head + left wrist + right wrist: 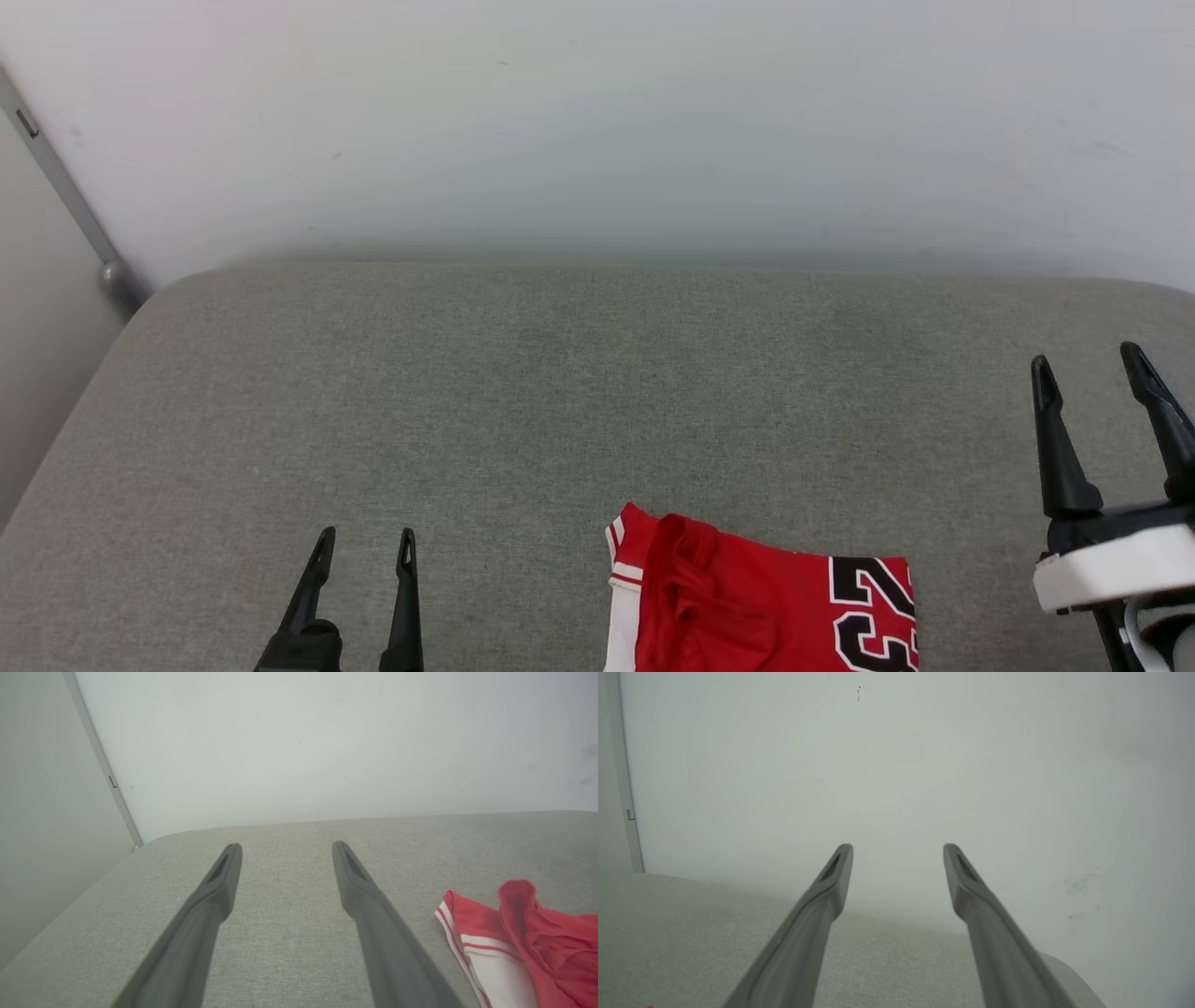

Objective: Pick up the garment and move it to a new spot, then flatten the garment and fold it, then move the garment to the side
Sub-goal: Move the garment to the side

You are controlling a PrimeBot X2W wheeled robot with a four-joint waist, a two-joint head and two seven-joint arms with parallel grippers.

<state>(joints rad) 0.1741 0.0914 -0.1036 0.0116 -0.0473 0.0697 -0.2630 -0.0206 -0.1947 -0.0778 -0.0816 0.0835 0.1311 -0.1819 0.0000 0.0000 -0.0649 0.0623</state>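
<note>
The red garment lies folded at the front edge of the grey cushion, a white sleeve with red stripes on its left side and a black-and-white "23" on its right. It also shows at the lower right of the left wrist view, as the garment. My left gripper stands open to the garment's left, apart from it, with nothing between its fingers. My right gripper hangs open at the far right, raised, holding nothing; its fingers point toward the wall.
The grey fabric cushion spreads wide behind and left of the garment. A white wall rises behind it. A grey metal strip runs down the wall at the left corner.
</note>
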